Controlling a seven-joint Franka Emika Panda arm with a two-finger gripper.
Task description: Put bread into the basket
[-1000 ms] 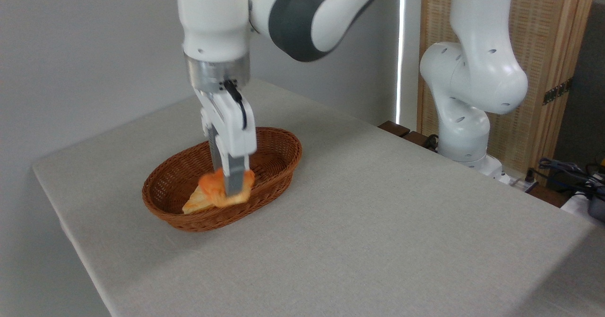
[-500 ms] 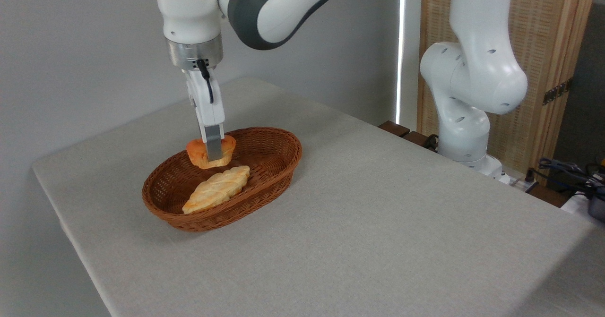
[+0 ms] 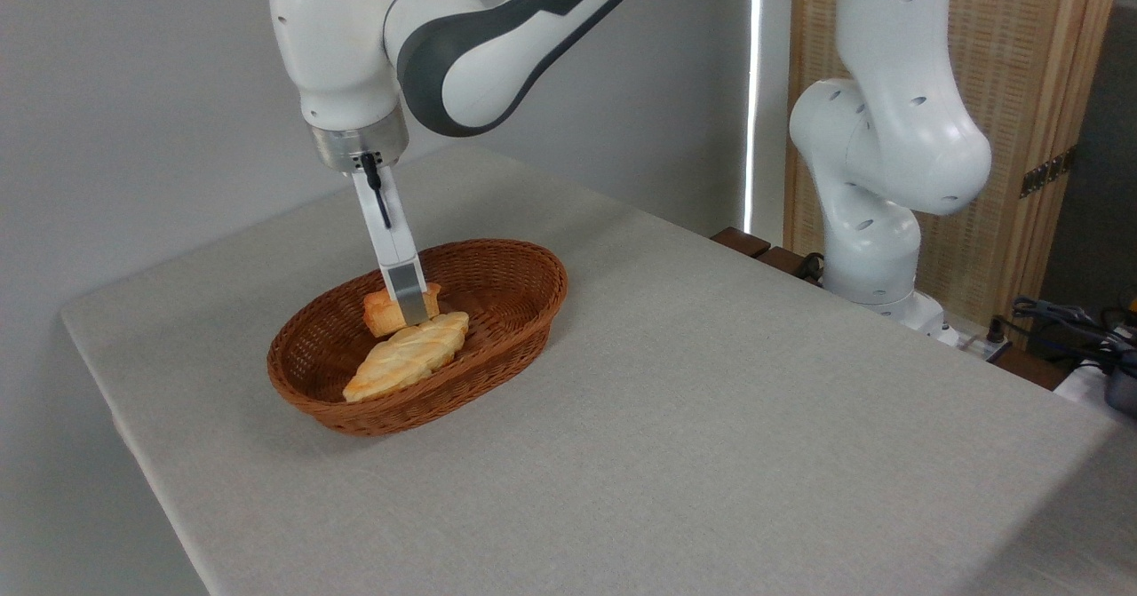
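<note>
your gripper (image 3: 405, 305) is open at the bun (image 3: 387, 310), low inside the basket (image 3: 524, 307) toward its far rim, just behind the pale pastry (image 3: 407, 358). you've let go of it there, i'd judge, so it drops without landing on the pastry.

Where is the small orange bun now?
The small orange bun is inside the oval brown wicker basket, left of centre, behind the pale leaf-shaped pastry, at the gripper.
</note>
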